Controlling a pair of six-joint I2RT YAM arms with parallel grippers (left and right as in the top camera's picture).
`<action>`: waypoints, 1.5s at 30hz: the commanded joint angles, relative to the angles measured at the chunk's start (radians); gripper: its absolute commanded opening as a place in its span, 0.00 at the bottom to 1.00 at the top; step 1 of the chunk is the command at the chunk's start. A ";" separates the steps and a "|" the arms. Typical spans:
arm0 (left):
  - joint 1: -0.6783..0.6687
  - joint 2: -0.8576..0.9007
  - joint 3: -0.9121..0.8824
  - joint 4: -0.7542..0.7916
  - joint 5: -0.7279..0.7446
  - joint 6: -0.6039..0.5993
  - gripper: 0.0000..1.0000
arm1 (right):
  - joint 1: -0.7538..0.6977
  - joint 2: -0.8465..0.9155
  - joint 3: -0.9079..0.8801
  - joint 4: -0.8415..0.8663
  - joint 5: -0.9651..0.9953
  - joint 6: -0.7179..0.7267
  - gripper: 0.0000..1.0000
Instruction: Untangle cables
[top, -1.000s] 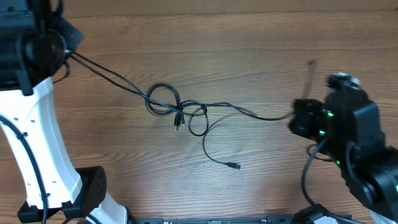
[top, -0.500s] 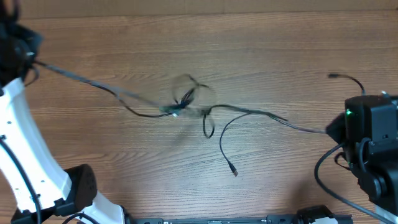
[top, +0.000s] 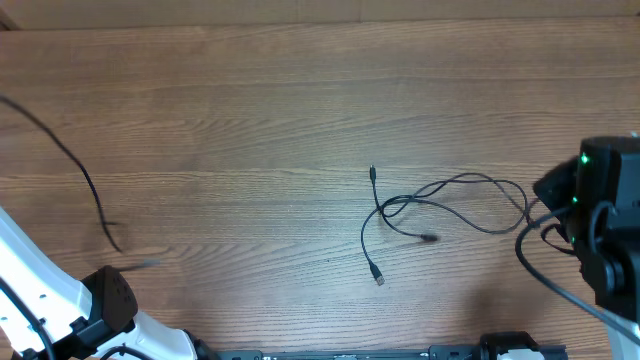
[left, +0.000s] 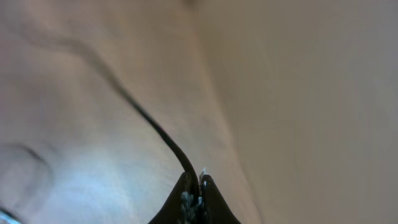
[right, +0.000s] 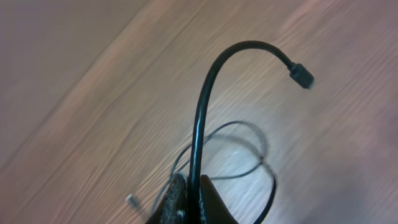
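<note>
Black and limp, the light cables (top: 383, 208) are lying apart, one trailing at the far left of the table (top: 250, 80) from the pinching left gripper (left: 194, 186), the rest looped right of centre where the right gripper (right: 189, 186) is clamping one near its plug (right: 301, 76), likely the surest hold.

The overhead camera looks straight down on the wooden table (top: 300, 80) from well above, taking in most of its top. The right wrist camera sits well above the table, facing out past the right gripper (right: 191, 180) at the cables (right: 199, 118). The overhead view shares those cables (top: 440, 184). The left wrist camera looks past the left gripper (left: 195, 178), tilted and blurred, seemingly farther from the table.
</note>
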 joint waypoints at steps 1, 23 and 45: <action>-0.044 -0.015 -0.001 0.066 0.362 0.185 0.04 | -0.003 0.039 0.011 0.031 -0.196 -0.056 0.04; -0.246 0.091 -0.002 0.181 0.335 0.255 0.04 | -0.001 0.249 0.011 0.090 -0.673 -0.239 0.04; -0.224 0.284 -0.002 0.752 0.310 -0.060 0.04 | -0.001 0.249 0.010 0.071 -0.677 -0.239 0.04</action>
